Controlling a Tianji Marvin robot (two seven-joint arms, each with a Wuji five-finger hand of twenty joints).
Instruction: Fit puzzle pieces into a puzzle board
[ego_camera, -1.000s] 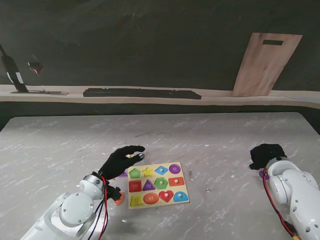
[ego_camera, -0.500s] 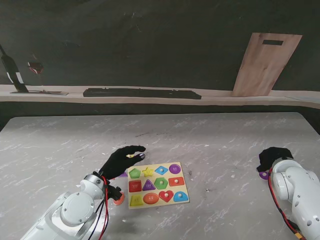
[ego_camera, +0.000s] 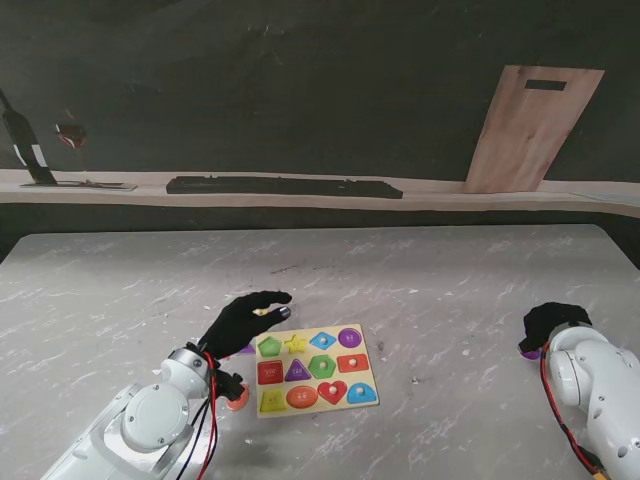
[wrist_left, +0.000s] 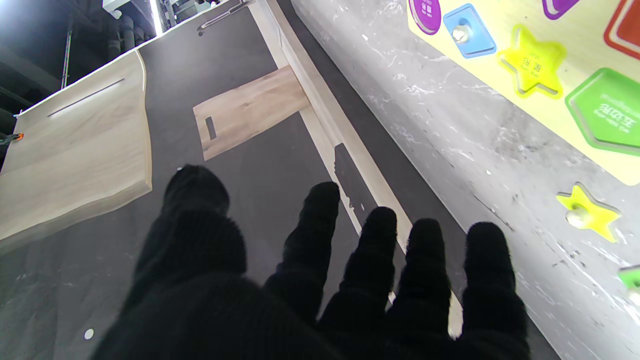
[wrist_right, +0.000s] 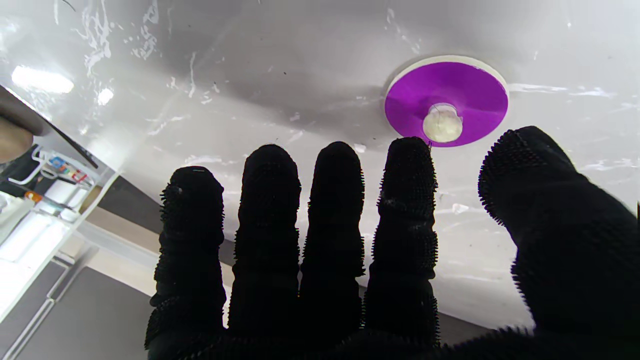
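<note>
The left hand (ego_camera: 243, 322) hovers with fingers spread, holding nothing; the board (ego_camera: 315, 370) lies just to its right on the worktop (ego_camera: 400, 290), and a loose yellow star (wrist_left: 587, 212) lies by its fingertips. The right hand (ego_camera: 552, 324) is spread and empty too, a purple disc (wrist_right: 446, 100) just beyond its index fingertip (wrist_right: 409, 155).

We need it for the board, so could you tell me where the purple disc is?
In the stand view the purple disc lies on the table far to my right, mostly hidden beside the right hand; the right wrist view shows it just beyond the fingers, untouched.
</note>
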